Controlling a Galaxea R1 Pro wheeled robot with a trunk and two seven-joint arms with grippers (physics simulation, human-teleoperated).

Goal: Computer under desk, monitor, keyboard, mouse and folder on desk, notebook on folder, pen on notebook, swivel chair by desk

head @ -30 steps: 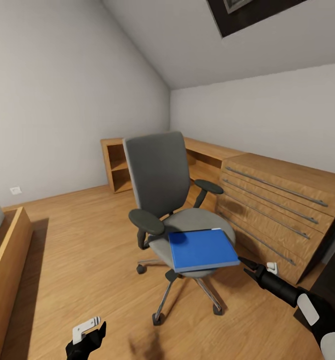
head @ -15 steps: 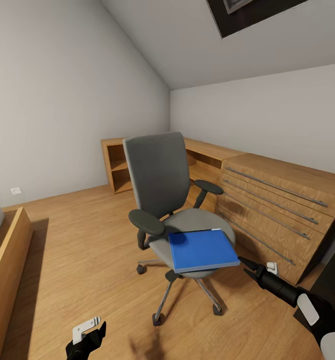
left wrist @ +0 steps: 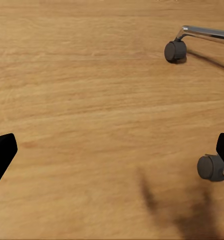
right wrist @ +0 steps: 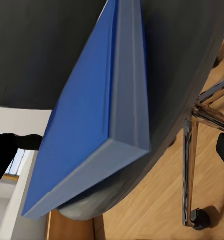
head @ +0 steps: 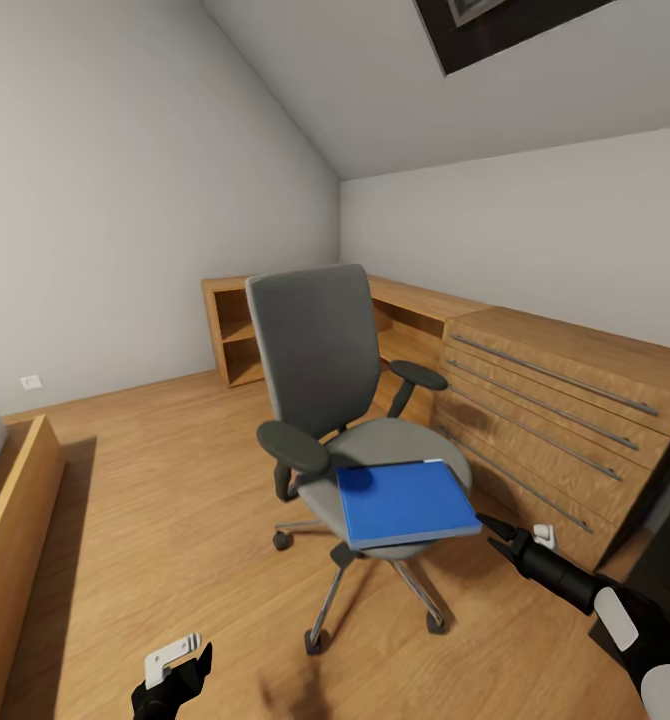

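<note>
- An attic room with a sloped grey ceiling, plain grey walls and a wooden plank floor (head: 175, 500); a light wooden drawer chest (head: 565, 420) with long metal handles runs along the wall beyond the right gripper, and a low wooden shelf unit (head: 237, 335) sits in the far corner.
- The swivel chair (head: 320, 360) stands on the floor in front of both arms, its tall grey back upright, black armrests out to each side, chrome star base and castors below; it is beside the drawer chest.
- The folder (head: 405, 500), bright blue, lies flat on the chair seat, its front corner hanging past the seat edge toward the right gripper.
- The right gripper (head: 497, 532) is held out level with that seat, its black fingertips just beside the folder's near corner and not touching it; the fingers are spread apart with nothing between them. In the right wrist view the folder's edge (right wrist: 127, 90) is close in front.
- The left gripper (head: 175, 670) hangs low over bare floor, well apart from the folder; in the left wrist view its fingertips (left wrist: 1, 152) sit wide apart, with two chair castors (left wrist: 175, 51) ahead of it.
</note>
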